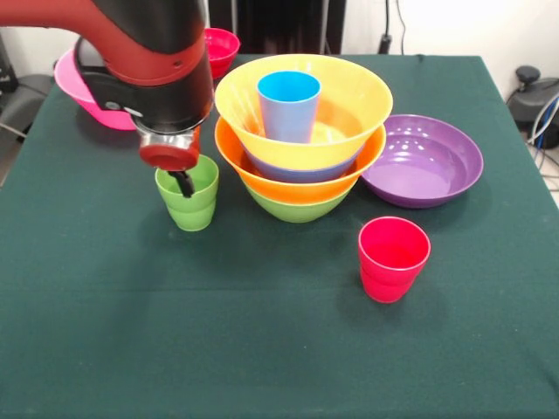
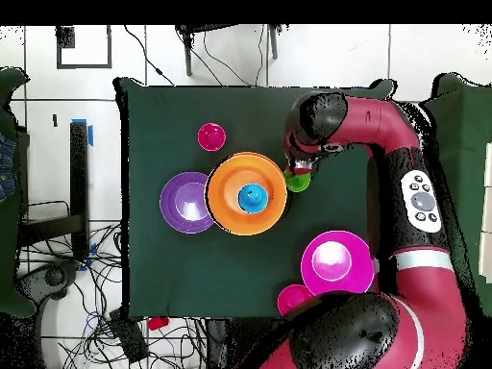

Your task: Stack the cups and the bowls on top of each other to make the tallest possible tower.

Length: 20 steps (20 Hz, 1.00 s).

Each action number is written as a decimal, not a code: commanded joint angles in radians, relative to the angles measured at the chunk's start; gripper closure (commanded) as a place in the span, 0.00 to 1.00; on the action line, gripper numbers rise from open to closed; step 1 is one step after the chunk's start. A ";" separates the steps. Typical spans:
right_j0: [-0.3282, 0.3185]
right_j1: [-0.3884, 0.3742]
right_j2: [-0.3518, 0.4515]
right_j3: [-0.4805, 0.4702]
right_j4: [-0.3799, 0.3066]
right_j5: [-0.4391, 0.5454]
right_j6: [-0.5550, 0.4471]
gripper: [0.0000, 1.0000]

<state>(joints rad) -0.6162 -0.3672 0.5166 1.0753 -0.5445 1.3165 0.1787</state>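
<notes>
red cup point(image 1: 394, 259) apparently clear of tower point(image 1: 302, 131)

Bright, even indoor light falls from above on the green tablecloth point(image 1: 262, 349), leaving only soft, short shadows beside the red cup point(image 1: 394, 258) and the purple bowl point(image 1: 428, 161). White glare spots gleam on the glossy yellow-orange bowl point(image 1: 349, 96). The front view is in focus, edges undistorted.
</notes>
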 commanded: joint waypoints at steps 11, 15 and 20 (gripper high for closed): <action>0.011 0.040 -0.070 0.093 -0.007 -0.161 0.158 0.00; 0.014 0.048 -0.073 0.079 -0.012 -0.160 0.152 0.00; 0.012 0.065 -0.066 0.071 -0.009 -0.175 0.142 0.00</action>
<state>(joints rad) -0.6161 -0.3720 0.4774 1.1599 -0.5434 1.2026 0.1787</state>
